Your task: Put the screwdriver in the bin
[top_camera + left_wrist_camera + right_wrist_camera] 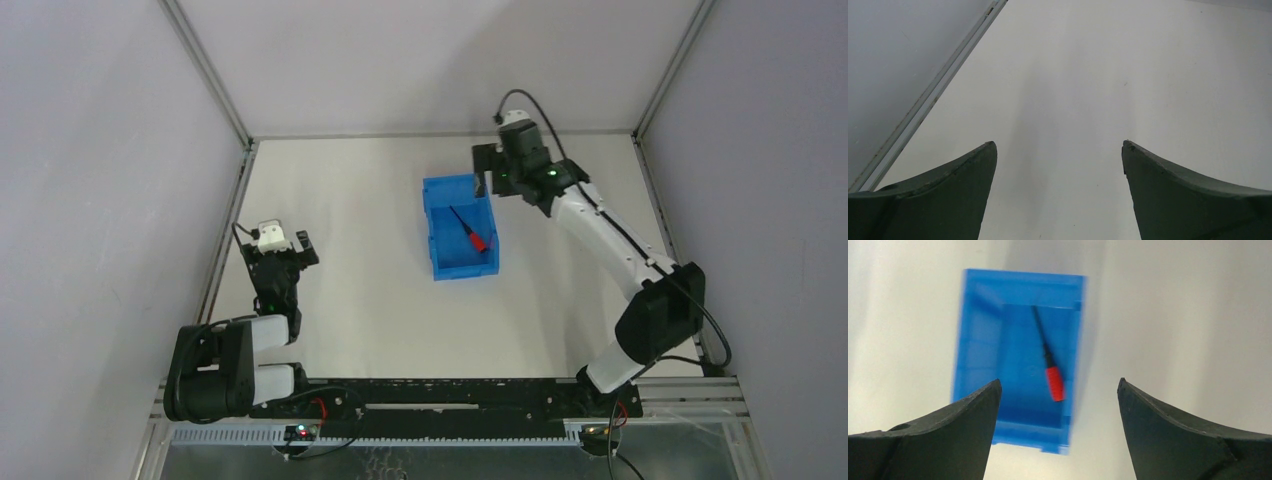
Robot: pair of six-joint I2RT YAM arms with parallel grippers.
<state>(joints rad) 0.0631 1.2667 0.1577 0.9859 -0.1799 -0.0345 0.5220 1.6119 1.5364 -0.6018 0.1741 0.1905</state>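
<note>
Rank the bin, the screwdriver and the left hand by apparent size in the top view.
1. the bin
2. the left hand, though it may sit nearer the camera
3. the screwdriver, lying inside the bin

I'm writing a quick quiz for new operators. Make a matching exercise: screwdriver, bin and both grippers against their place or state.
1 screwdriver
2 bin
3 left gripper
4 right gripper

A open, no bin in its camera view
B open, its camera sees the bin
C lies inside the bin
D blue, stands on the table

Pairs: 1-C, 2-D, 3-A, 4-B
</note>
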